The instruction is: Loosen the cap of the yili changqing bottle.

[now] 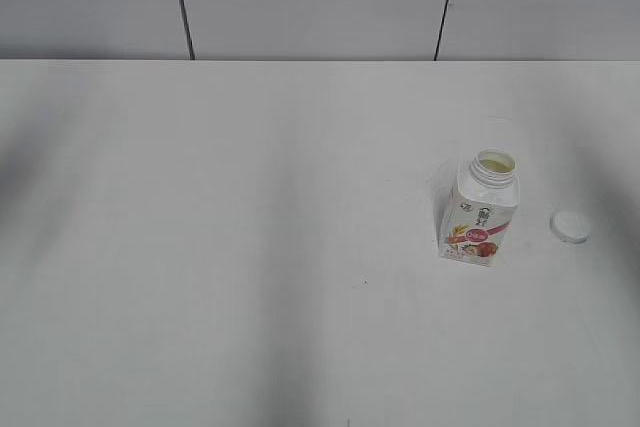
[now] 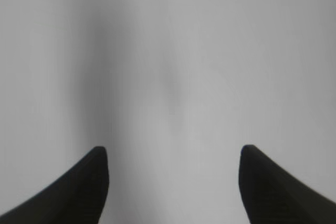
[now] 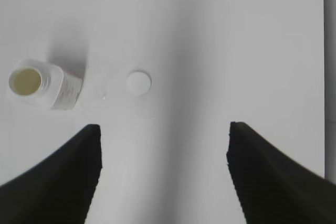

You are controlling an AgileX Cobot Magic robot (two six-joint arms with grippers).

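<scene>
The yili changqing bottle [image 1: 481,211] stands upright on the white table at the right, its neck open with pale liquid showing inside. It also shows in the right wrist view [image 3: 42,85], seen from above. The white cap [image 1: 570,226] lies flat on the table to the bottle's right, apart from it; it also shows in the right wrist view [image 3: 138,83]. My right gripper [image 3: 164,129] is open and empty, well above the table, nearer the camera than the cap. My left gripper [image 2: 173,153] is open and empty over bare table. Neither arm shows in the exterior view.
The white table [image 1: 250,247] fills the exterior view, with a grey panelled wall [image 1: 310,2] behind its far edge. The table's right edge [image 3: 323,51] shows in the right wrist view. Soft shadows lie on the left and front of the table.
</scene>
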